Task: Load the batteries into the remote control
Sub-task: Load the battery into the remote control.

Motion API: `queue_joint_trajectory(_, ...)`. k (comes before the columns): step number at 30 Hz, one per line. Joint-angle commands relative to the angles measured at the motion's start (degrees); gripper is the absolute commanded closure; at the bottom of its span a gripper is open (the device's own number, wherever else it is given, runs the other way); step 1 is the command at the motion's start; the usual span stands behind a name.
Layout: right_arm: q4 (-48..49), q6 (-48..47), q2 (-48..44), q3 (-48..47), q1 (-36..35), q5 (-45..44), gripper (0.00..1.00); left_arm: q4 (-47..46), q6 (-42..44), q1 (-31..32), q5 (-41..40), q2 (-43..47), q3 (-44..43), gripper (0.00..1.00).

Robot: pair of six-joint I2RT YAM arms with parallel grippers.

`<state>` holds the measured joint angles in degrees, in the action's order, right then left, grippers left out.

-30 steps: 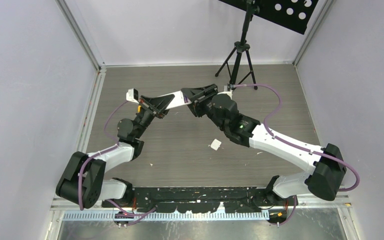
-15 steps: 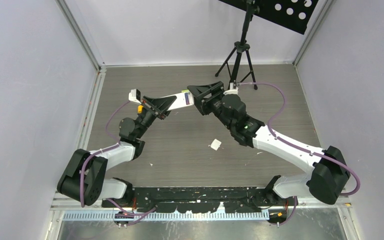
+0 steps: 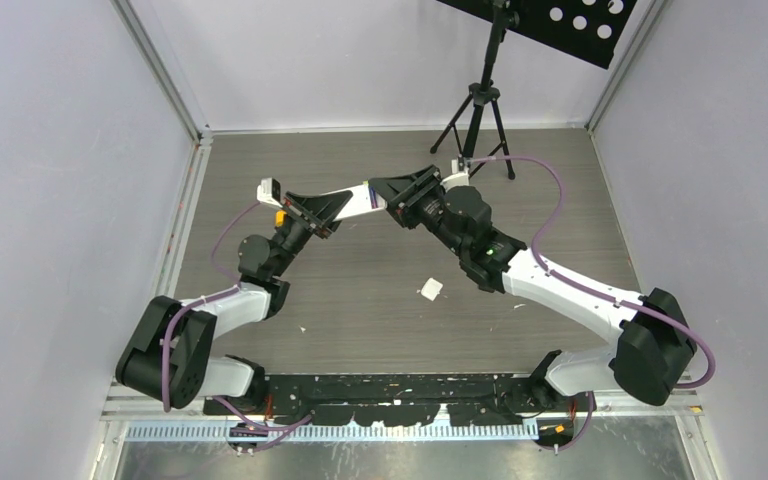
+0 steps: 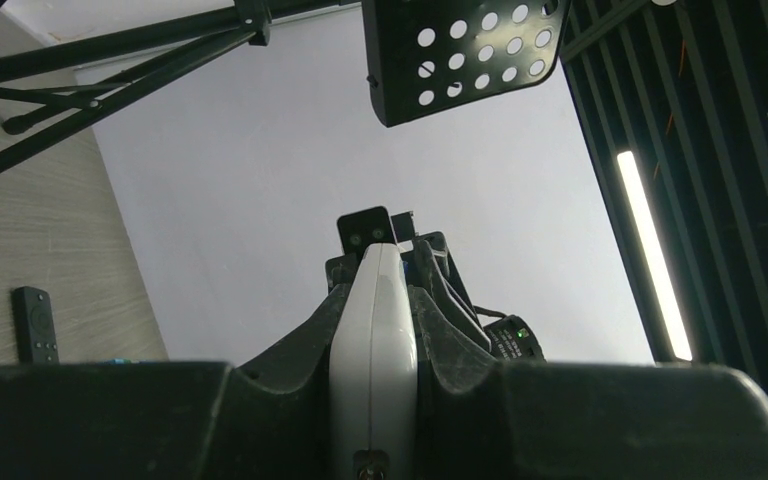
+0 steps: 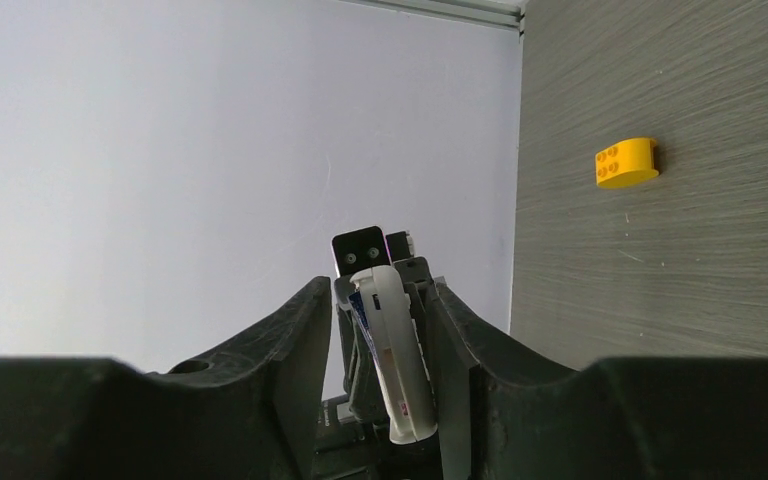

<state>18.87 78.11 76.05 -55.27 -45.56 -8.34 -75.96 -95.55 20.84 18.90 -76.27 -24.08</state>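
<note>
The white remote control (image 3: 358,201) is held off the table, and my left gripper (image 3: 343,206) is shut on its body. From the left wrist, the remote (image 4: 375,330) stands edge-on, squeezed between both fingers of the left gripper (image 4: 385,285). My right gripper (image 3: 382,192) faces it from the right, open, its jaws either side of the remote's free end. In the right wrist view the remote (image 5: 397,360) sits tilted between the open jaws of the right gripper (image 5: 380,295), with a gap on the left side. A blue-labelled battery (image 5: 360,309) shows in its open compartment. Other batteries are out of view.
A small white piece (image 3: 430,290) lies on the table in front of the arms. A yellow round brick (image 5: 626,162) rests on the table. A small black remote (image 4: 34,325) lies on the table. A black tripod (image 3: 475,110) stands at the back.
The right gripper pulled away from the remote's end with wider jaws, then came back around it with narrower ones. The left gripper kept its hold and place.
</note>
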Motion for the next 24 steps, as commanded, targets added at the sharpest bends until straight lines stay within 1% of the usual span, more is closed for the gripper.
queue_joint_trajectory(1,3.8,-2.1,-0.9,-0.6,-0.1,1.8,0.56,-1.8,1.6,0.0,0.6,0.3,-0.9,1.00)
queue_joint_trajectory(6,3.4,-3.8,-1.2,-0.5,-0.1,2.7,0.53,-1.6,1.8,0.0,0.6,0.0,-1.2,1.00)
queue_joint_trajectory(11,1.9,-6.1,-1.9,-0.8,0.0,3.9,0.57,-1.6,1.8,0.0,0.6,-0.3,-1.4,1.00)
queue_joint_trajectory(14,0.5,-7.4,-2.5,-0.8,0.0,4.3,0.65,-1.5,1.8,0.0,0.7,-0.5,-1.6,1.00)
queue_joint_trajectory(19,-1.0,-7.9,-2.9,-0.3,0.3,4.1,0.84,-0.8,1.9,0.0,1.1,-0.3,-1.9,1.00)
queue_joint_trajectory(21,-1.2,-8.0,-2.8,-0.3,0.4,4.3,0.87,-0.6,2.1,0.0,1.2,-0.2,-1.9,1.00)
queue_joint_trajectory(23,-1.6,-8.1,-2.8,-0.3,0.5,4.1,0.87,-0.4,2.3,0.0,1.3,-0.1,-1.8,1.00)
queue_joint_trajectory(24,-2.2,-8.1,-2.8,-0.5,0.6,4.1,0.79,-0.3,2.5,0.0,1.4,0.0,-1.7,1.00)
